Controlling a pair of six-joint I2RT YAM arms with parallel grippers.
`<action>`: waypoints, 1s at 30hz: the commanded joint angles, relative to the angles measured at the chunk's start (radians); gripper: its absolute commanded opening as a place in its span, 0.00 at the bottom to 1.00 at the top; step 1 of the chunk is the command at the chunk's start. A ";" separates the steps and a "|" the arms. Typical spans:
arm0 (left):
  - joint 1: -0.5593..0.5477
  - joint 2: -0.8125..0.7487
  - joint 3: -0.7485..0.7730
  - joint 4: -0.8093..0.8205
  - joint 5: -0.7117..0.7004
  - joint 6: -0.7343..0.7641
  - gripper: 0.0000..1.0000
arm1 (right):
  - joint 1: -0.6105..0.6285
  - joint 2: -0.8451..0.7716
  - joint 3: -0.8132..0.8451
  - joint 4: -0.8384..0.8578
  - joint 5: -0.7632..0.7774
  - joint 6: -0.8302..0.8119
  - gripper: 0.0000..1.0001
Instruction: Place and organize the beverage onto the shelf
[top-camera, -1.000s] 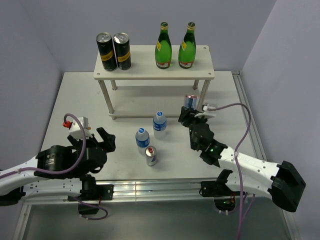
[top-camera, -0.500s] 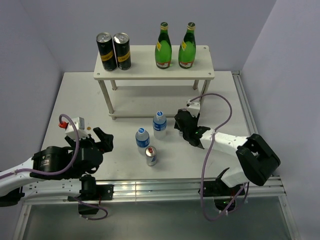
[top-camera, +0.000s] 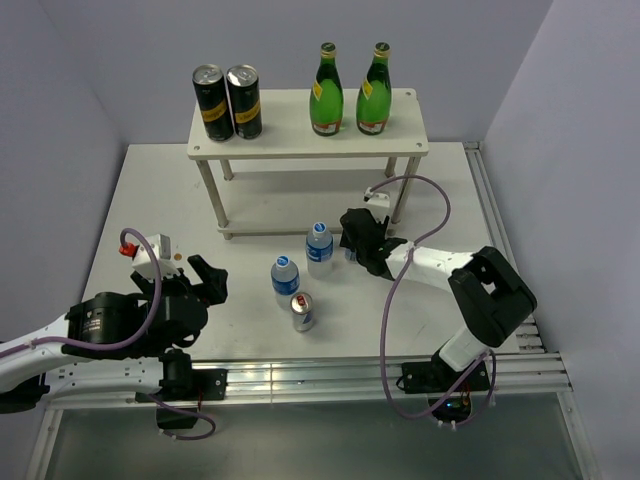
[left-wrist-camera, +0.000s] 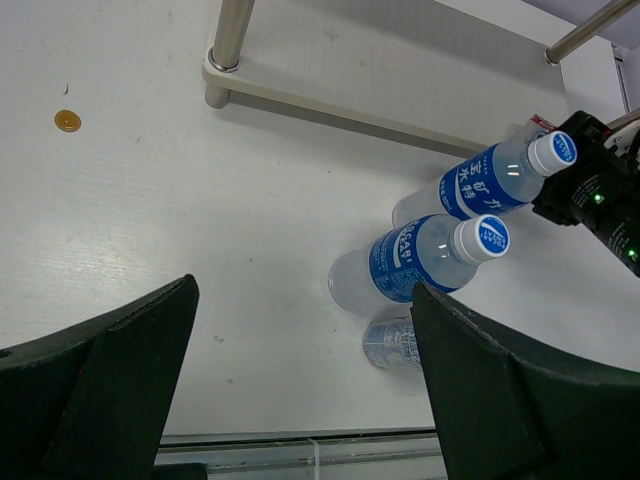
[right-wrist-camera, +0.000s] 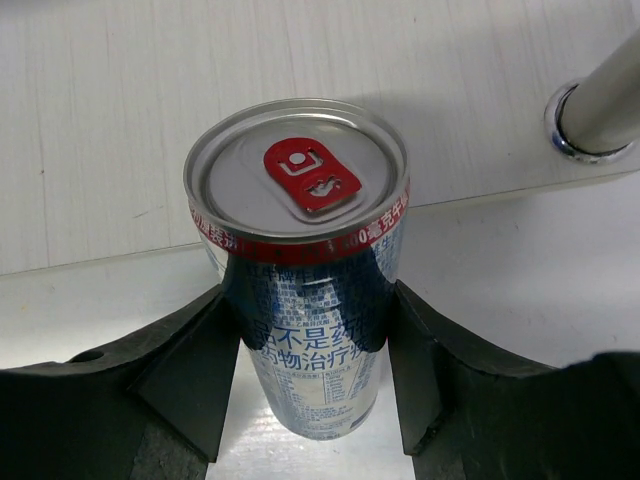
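Gripped can (right-wrist-camera: 300, 300): silver, red pull tab, red rim band, blue print. Loose can (top-camera: 302, 312): silver, red tab. Water bottles (left-wrist-camera: 430, 255) (left-wrist-camera: 490, 175): clear, blue labels with white lettering, white caps printed blue. Glass bottles (top-camera: 326, 90) (top-camera: 375, 88): green, yellow labels. Tall cans (top-camera: 213, 103) (top-camera: 244, 102): black, gold bands. Shelf (top-camera: 300, 135): white, pale legs. Bench (top-camera: 150, 200): white, small orange spot (left-wrist-camera: 67, 121). Left pincer (left-wrist-camera: 300, 340), right pincer (right-wrist-camera: 310, 390): black. Cables (top-camera: 384, 340): lilac.
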 joint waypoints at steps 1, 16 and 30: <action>-0.006 0.001 -0.002 0.007 -0.019 0.007 0.95 | -0.028 0.032 0.058 0.030 0.004 0.006 0.00; -0.006 0.003 0.000 0.006 -0.019 0.009 0.94 | -0.016 -0.139 -0.037 0.008 0.011 0.041 0.00; -0.006 0.009 0.000 0.006 -0.017 0.007 0.94 | 0.035 -0.410 -0.075 0.204 0.142 -0.123 0.00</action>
